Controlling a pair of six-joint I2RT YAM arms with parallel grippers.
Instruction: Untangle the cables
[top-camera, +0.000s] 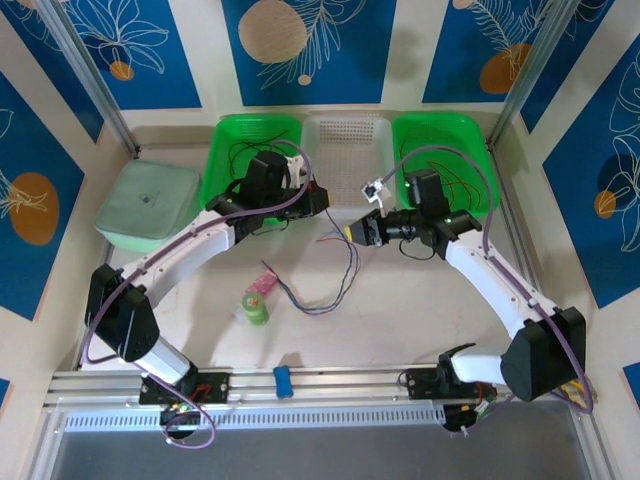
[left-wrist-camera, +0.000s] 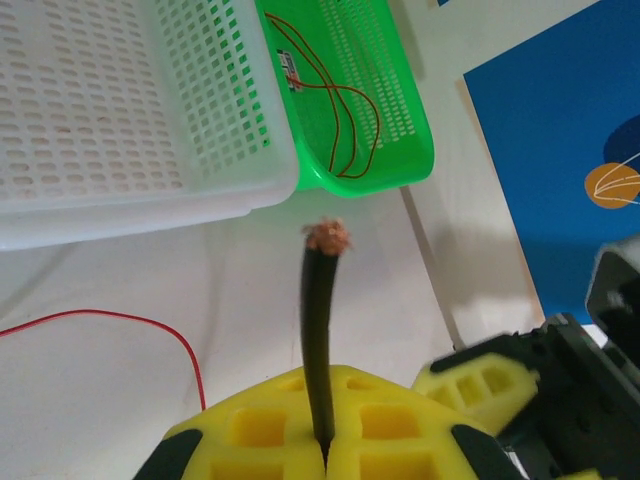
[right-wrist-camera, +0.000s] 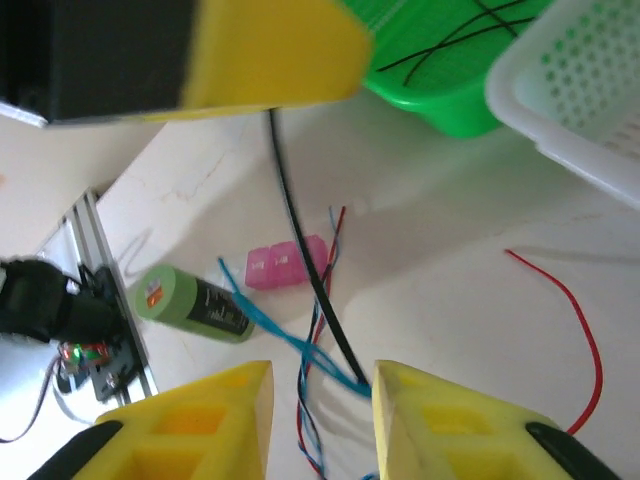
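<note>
Top external is showing a pale table (top-camera: 400, 300) and blue walls (top-camera: 340, 30); left end effector (left-wrist-camera: 325, 400) is pinching a thin black cable (left-wrist-camera: 318, 320), right end effector (right-wrist-camera: 322, 385) is gaping apart.

Cream walls (top-camera: 208, 60) close in the space on three sides. They are hung with deep blue panels (top-camera: 335, 45) printed with white line-drawn leaves and round orange and tan discs (top-camera: 272, 30). Two slanted aluminium posts (top-camera: 85, 75) rise from the back corners. The pale cream counter (top-camera: 400, 330) sits under even light, with soft shadows. A grooved aluminium rail (top-camera: 340, 383) edges its near side, and past it lies a dull grey surface (top-camera: 300, 455), possibly floor.
</note>
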